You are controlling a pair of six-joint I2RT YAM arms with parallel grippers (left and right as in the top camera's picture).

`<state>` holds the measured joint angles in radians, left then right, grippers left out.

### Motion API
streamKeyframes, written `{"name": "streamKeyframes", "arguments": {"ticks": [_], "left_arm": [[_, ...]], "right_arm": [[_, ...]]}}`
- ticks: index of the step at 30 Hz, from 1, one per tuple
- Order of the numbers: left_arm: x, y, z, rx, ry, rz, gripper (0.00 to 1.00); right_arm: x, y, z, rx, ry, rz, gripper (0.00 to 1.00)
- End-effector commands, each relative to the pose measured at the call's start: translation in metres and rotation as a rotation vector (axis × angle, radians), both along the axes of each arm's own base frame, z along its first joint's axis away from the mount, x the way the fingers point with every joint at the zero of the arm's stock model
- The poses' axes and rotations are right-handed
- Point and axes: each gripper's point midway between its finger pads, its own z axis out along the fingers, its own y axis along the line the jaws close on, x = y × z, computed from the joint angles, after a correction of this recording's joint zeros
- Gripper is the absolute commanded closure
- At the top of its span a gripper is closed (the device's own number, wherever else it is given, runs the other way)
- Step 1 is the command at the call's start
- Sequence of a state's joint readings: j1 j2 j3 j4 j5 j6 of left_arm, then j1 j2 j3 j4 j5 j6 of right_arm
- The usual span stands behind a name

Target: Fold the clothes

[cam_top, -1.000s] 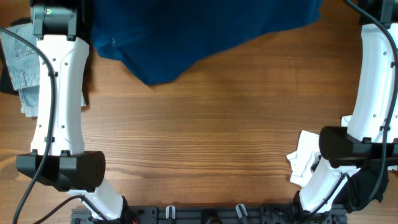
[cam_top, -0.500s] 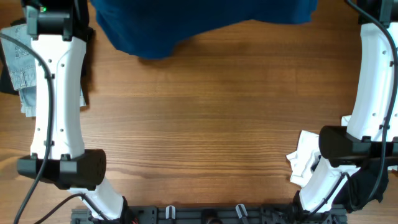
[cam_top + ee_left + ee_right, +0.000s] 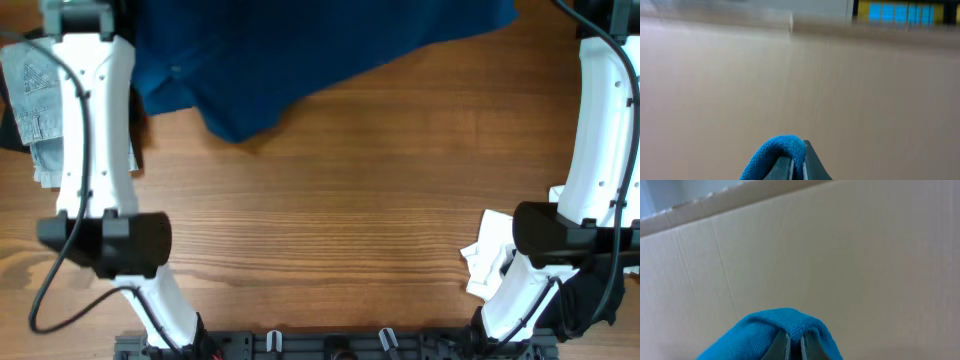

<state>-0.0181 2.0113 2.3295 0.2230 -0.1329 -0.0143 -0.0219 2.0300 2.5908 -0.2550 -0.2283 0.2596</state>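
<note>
Wooden tabletop [image 3: 350,230] with the big dark blue shirt [image 3: 300,50] held up in the air above it, pale denim [image 3: 30,100] under the left arm [image 3: 95,130] and a white piece [image 3: 490,255] by the base of the right arm [image 3: 600,120]. In the wrist views, both the left hand [image 3: 799,162] and right hand [image 3: 794,344] are clamped tight on a pinch of the shirt's blue fabric.
</note>
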Motion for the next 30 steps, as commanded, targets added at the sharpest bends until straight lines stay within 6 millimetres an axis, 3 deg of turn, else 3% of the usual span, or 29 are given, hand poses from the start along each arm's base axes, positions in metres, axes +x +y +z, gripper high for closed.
{"name": "streamKeyframes", "arguments": {"ticks": [1,5,8,13,18,21,25,27,30], "left_arm": [[-0.004,-0.020,0.006,-0.015,-0.011,-0.056,0.96],[0.002,-0.052,-0.007,-0.012,0.048,-0.111,0.96],[-0.005,-0.063,0.004,-0.016,-0.002,-0.131,0.96],[-0.039,-0.060,0.044,-0.028,-0.141,-0.133,0.96],[-0.050,-0.047,0.054,-0.010,-0.169,-0.043,0.96],[-0.050,-0.042,0.053,0.029,-0.159,0.023,0.96],[-0.024,-0.031,0.021,0.040,-0.010,0.051,0.96],[-0.002,-0.018,-0.007,0.046,0.085,0.074,0.96],[0.034,0.005,-0.065,0.013,0.255,0.096,0.96]], "right_arm": [[0.005,0.005,-0.007,-0.026,0.015,0.019,0.96],[0.004,0.017,-0.015,-0.045,0.043,0.087,0.96],[0.004,0.018,-0.015,-0.045,0.046,0.090,0.96],[0.001,0.012,0.001,-0.041,-0.026,0.052,0.96],[-0.007,-0.002,0.028,-0.015,-0.138,-0.030,0.96],[-0.008,-0.006,0.031,-0.007,-0.150,-0.049,0.96],[0.008,-0.009,0.006,-0.013,-0.061,-0.067,0.96],[0.022,-0.012,-0.015,-0.025,0.001,-0.083,0.96],[0.053,-0.019,-0.069,-0.003,0.150,-0.083,0.96]]}}
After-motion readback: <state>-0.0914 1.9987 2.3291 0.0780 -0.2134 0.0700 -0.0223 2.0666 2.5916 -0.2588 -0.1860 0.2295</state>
